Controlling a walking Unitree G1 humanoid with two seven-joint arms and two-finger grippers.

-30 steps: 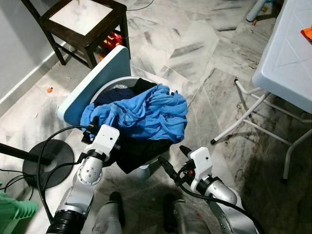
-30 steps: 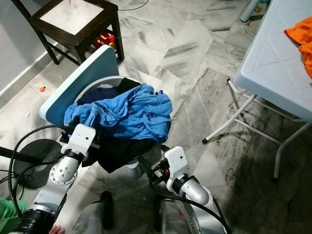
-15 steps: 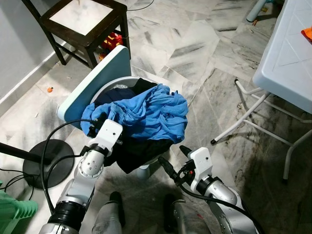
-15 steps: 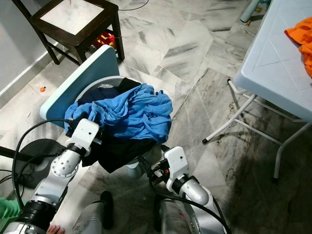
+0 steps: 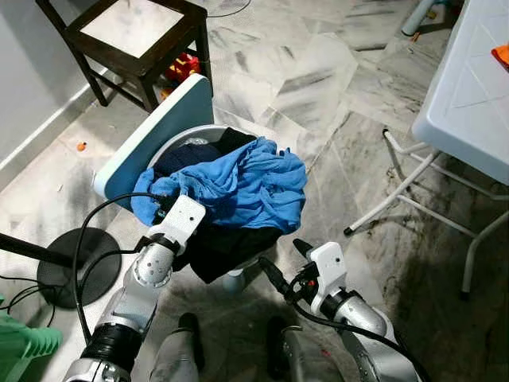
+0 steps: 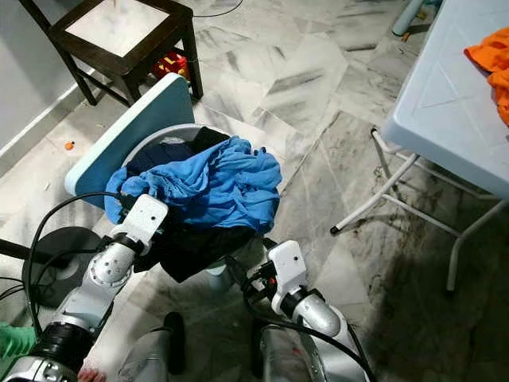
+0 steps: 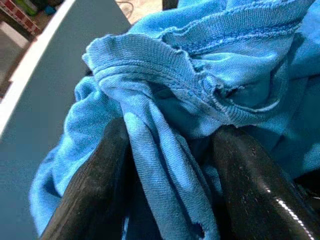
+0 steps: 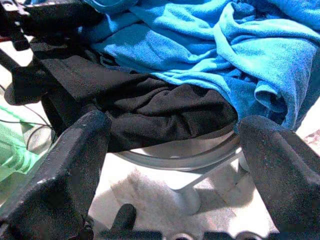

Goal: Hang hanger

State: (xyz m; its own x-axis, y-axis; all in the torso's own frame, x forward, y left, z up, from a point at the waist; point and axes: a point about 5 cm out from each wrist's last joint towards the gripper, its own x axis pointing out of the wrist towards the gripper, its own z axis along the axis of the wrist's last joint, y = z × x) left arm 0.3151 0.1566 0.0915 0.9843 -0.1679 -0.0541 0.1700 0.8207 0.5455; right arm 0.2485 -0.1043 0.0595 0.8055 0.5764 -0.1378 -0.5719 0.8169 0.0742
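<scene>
Since a second ago the left arm has pushed forward, so the left pincer (image 7: 165, 185) now sits deeper in the pile of laundry than before. From the far left, a round black stand base (image 5: 70, 263) rests on the marble floor (image 5: 318, 72), and a dark wooden chair (image 5: 135, 36) stands beyond it by the wall. Next comes the laundry basket (image 5: 191, 135), a separate teal panel standing at its left side. A blue shirt (image 5: 238, 183) is heaped on top, with a black garment (image 5: 227, 247) hanging over the near rim. In the left wrist view the left pincer's two fingers (image 7: 95, 190) are narrowly parted, with a fold of the blue shirt lying between them. No hanger can be made out among the clothes. The right pincer (image 5: 282, 263) hovers just in front of the basket, near the black garment, fingers spread wide and holding nothing. At the far right a white plastic counter (image 5: 469, 103) carries a bit of orange cloth (image 6: 489, 60).
</scene>
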